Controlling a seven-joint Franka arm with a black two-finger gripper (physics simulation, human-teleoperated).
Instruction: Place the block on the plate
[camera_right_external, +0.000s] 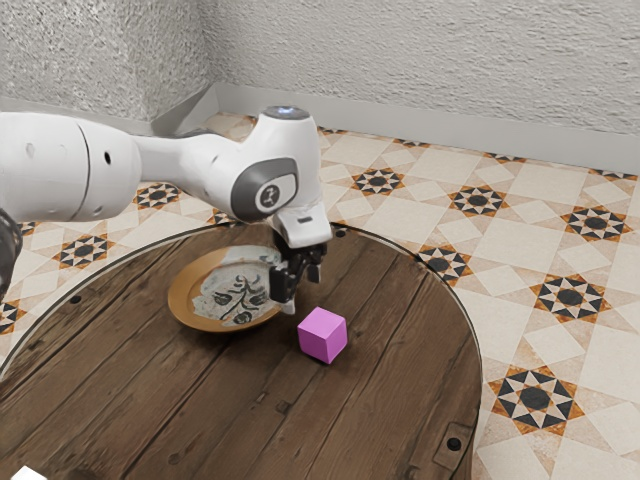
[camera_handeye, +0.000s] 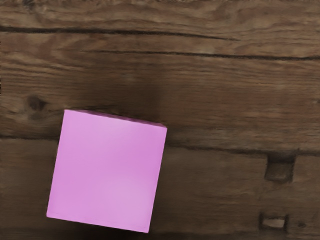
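- Block (camera_right_external: 322, 335): one, a pink cube with flat faces and crisp edges, resting on the surface (camera_right_external: 400, 350) between the plate and the rim at the exterior view's right.
- Plate (camera_right_external: 183, 302): one, round, tan-rimmed, with a pale centre painted with dark leafy sprigs; it lies toward the surface's far rim, near the block but apart from it.
- Gripper (camera_right_external: 298, 280): one, black, above the surface; its two fingers stand apart, clear of the block.
- White object (camera_right_external: 28, 474): one, cut off at the exterior view's lower left corner.
- The surface is round, of dark, grained planks with cracks; the wrist view shows two squarish recesses.
- Around it, a cream tiled floor (camera_right_external: 540, 345) carries black and orange star patterns, meeting rough grey-white walls (camera_right_external: 420, 60) at a smooth baseboard (camera_right_external: 470, 148).
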